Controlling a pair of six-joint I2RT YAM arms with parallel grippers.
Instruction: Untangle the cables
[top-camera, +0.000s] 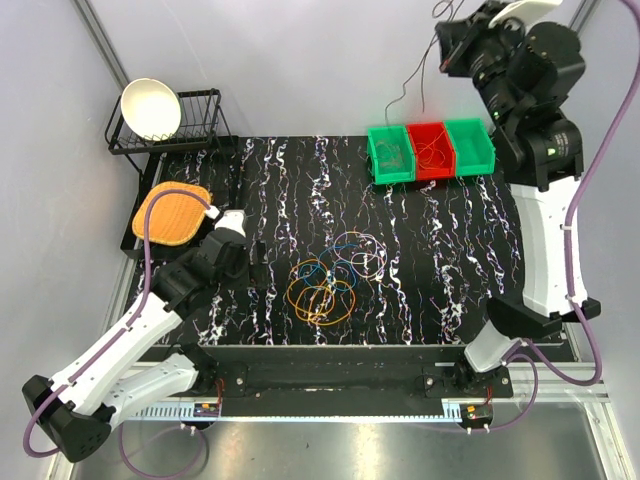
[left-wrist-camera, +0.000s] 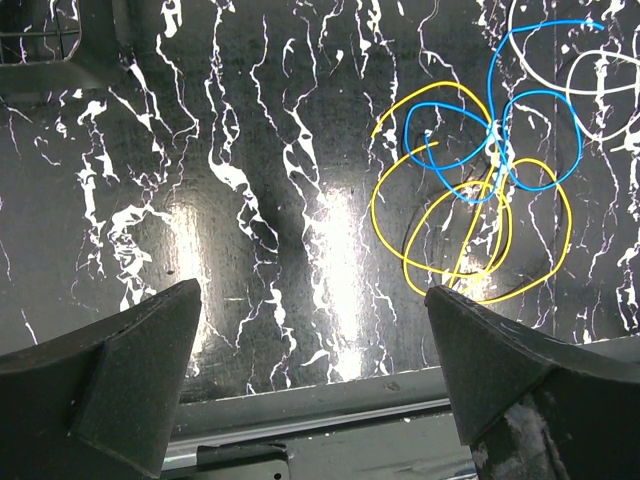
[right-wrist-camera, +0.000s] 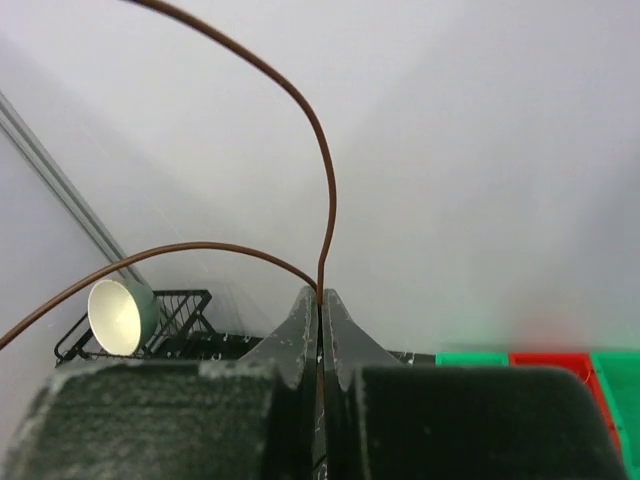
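A tangle of cables (top-camera: 325, 285) lies mid-mat: orange, blue and pale loops overlapping. In the left wrist view the yellow-orange loops (left-wrist-camera: 470, 230) and blue loops (left-wrist-camera: 510, 130) sit ahead and to the right. My left gripper (top-camera: 254, 264) (left-wrist-camera: 312, 300) hovers low over the mat just left of the tangle, open, with nothing between its fingers. My right gripper (top-camera: 447, 42) (right-wrist-camera: 320, 296) is raised high at the back right, shut on a thin brown cable (right-wrist-camera: 329, 180) that dangles above the bins (top-camera: 421, 80).
Three small bins, green (top-camera: 389, 155), red (top-camera: 431, 150) and green (top-camera: 470, 146), stand at the mat's back edge with wire in them. A black wire rack (top-camera: 196, 128) holding a white bowl (top-camera: 150, 108) and an orange pad (top-camera: 172, 213) sit at the back left.
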